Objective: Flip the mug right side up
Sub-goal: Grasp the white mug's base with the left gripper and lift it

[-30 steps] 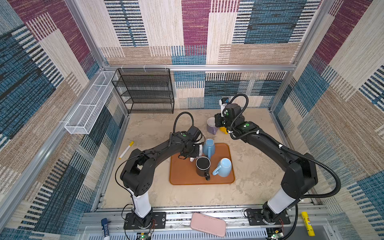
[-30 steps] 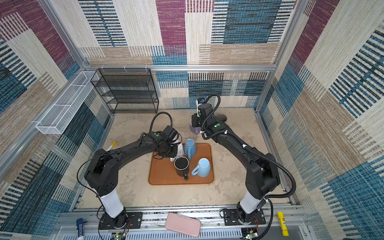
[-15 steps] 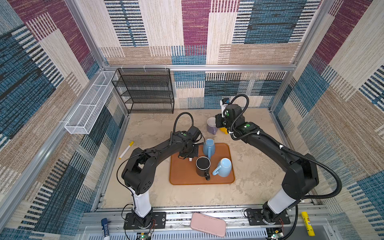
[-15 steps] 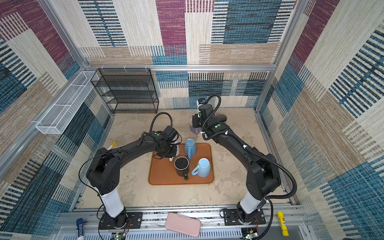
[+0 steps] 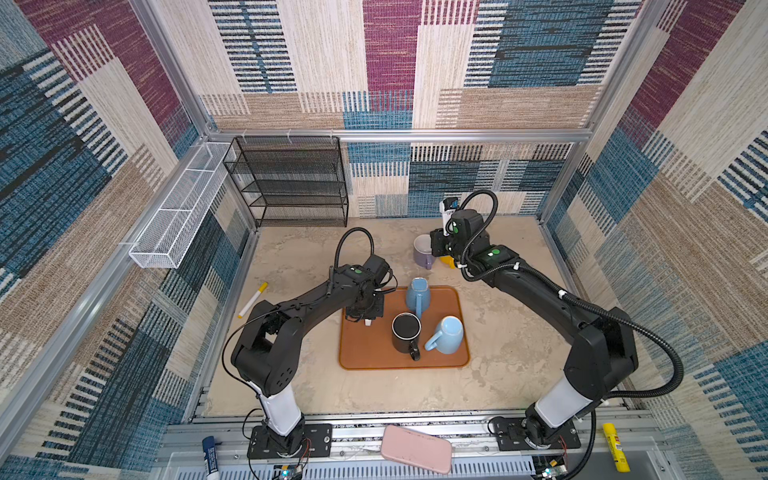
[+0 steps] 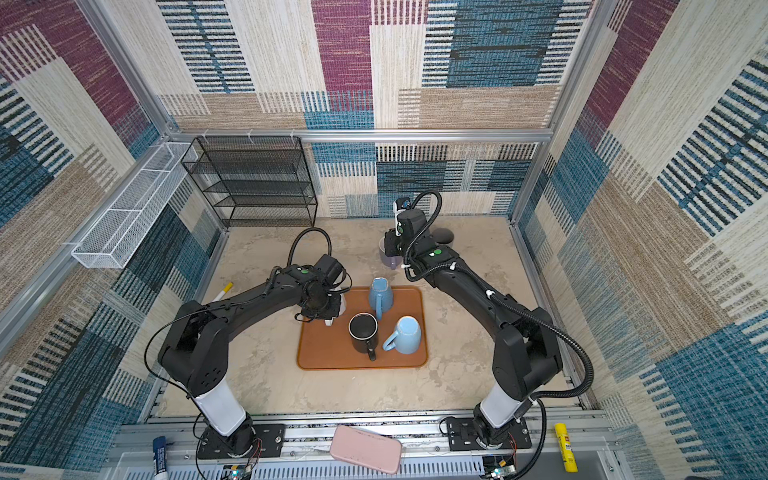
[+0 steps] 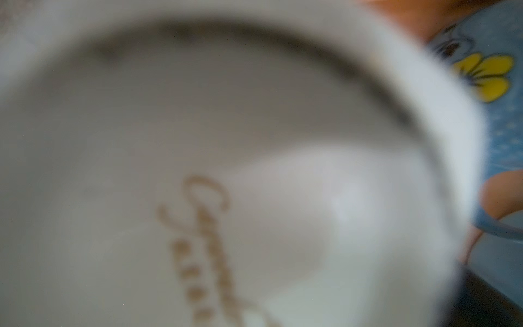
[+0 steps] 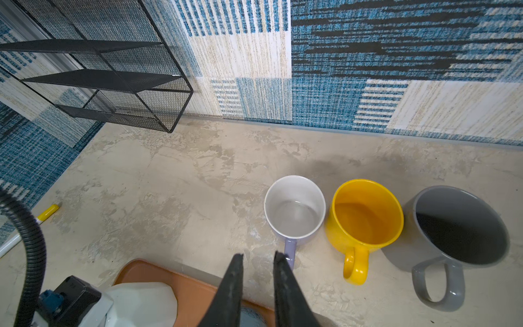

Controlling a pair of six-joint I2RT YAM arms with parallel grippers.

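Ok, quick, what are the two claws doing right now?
Left claw: down at the white mug; open or closed cannot be told.
Right claw: slightly open, holding nothing.

White mug point(image 6: 341, 306) blocks my tray's point(image 6: 328, 353) upper left, black mug point(image 6: 363, 328) and blue mugs point(image 6: 405, 334) its right; lower left lies bare.

Overheads; left wrist seemingly near mug point(image 7: 198, 170).

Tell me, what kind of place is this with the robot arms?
Most likely a robot practice booth, not a real kitchen. Two robot arms are bolted to a metal rail, patchwork fabric panels wall the table in, and mugs sit on an orange tray.
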